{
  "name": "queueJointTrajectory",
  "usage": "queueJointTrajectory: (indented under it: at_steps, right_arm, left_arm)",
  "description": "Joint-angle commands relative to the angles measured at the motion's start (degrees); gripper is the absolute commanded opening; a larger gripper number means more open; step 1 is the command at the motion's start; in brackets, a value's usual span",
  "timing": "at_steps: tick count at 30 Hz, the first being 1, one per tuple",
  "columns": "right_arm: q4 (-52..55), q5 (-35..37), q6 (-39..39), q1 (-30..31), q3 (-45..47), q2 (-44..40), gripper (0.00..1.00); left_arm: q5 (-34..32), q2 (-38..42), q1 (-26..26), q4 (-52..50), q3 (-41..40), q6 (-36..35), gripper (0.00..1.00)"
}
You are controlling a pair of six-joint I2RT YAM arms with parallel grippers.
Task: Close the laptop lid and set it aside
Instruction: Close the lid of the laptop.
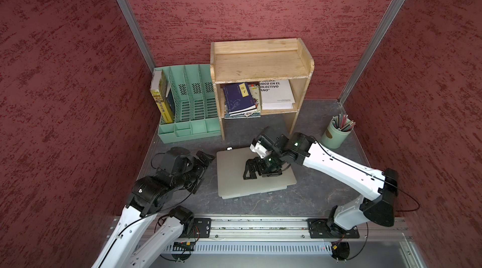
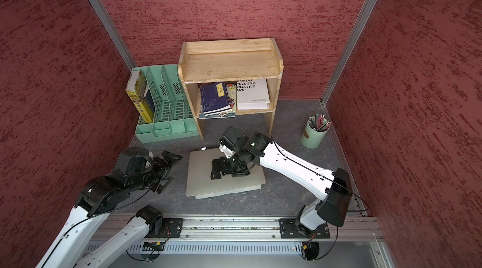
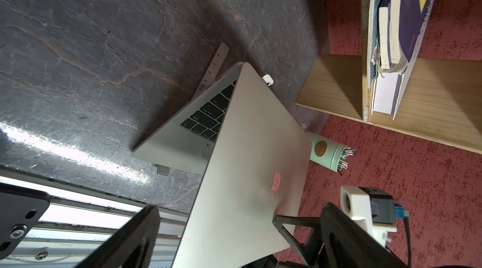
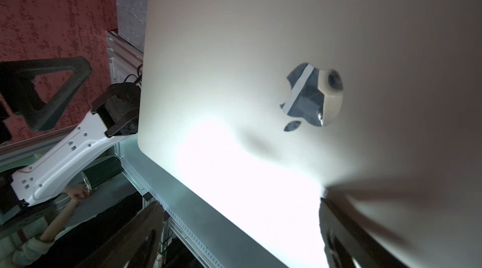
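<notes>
- Laptop (image 3: 180, 149) is located on the tabletop (image 1: 313, 196) directly in front of the wooden shelf (image 1: 260, 65), on the robot's side of it. It appears to be propped on a silver folding stand (image 3: 215, 71).
- The laptop lid (image 1: 232, 175) is judged partly lowered, not shut. In the left wrist view a wedge-shaped gap is seen between lid and base, and black keys (image 3: 208, 118) are exposed within it.
- The closing step is assessed as under way but unfinished. Setting aside is judged not begun, since the machine is found on its stand before the shelf.
- The right gripper (image 1: 247, 170) is seen over the lid's outer face near the apple logo (image 4: 310, 97), its fingers spread wide and nothing clasped. Fingertip contact with the lid is suggested by a shadow but cannot be confirmed.
- The left gripper (image 1: 206, 170) is placed forward of the shelf and to the robot's left of it, clear of the lid. It is likewise spread wide and empty.
- Condition: the lid is noted as plain matt silver-grey with rounded corners, and no damage is visible. Strong glare is recorded on the part furthest from the shelf.
</notes>
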State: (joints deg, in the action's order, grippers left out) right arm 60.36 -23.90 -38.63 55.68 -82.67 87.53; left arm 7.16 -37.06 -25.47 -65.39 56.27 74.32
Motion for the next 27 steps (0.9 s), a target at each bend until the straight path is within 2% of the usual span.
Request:
queueJointTrajectory:
  at_steps: [1,27]
  right_arm:
    - [-4.8,0.9,1.2,0.9,3.9,-1.1,0.97]
    - [-29.2,10.4,7.2,3.4,23.6,-0.3,0.98]
  left_arm:
    - [-0.6,0.5,-0.3,-0.4,1.0,-0.3,1.0]
    - [0.2,1.4,-0.3,4.6,-2.8,-0.7,1.0]
